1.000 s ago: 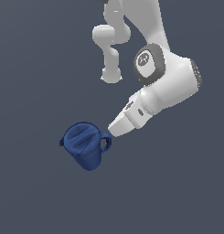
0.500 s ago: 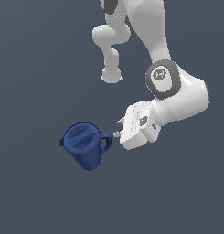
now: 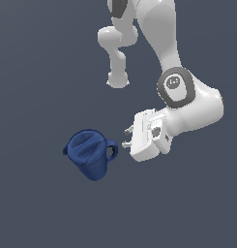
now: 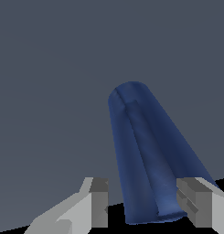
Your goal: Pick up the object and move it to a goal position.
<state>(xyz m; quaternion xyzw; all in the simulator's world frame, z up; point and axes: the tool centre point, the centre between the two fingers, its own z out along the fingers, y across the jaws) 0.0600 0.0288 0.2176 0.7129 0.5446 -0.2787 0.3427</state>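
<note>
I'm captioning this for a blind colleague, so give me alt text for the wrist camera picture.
A dark blue pitcher fills the centre, its tapered body stretching away over a plain grey-blue surface. The open gripper frames its near end, one grey finger on each side, neither visibly touching it.

Flat, even sim lighting, moderately dim; grey-blue surface (image 3: 37,203) uniform in both views, no cast shadows on it. White arm (image 3: 197,109) is brightest thing, soft shading, no hard glare. Dark blue pitcher (image 3: 91,154) has faint sheen on lid; in wrist view (image 4: 145,160) mottled highlights along body. Low-res renders, jagged edges w/ slight softness. No lens distortion.
</note>
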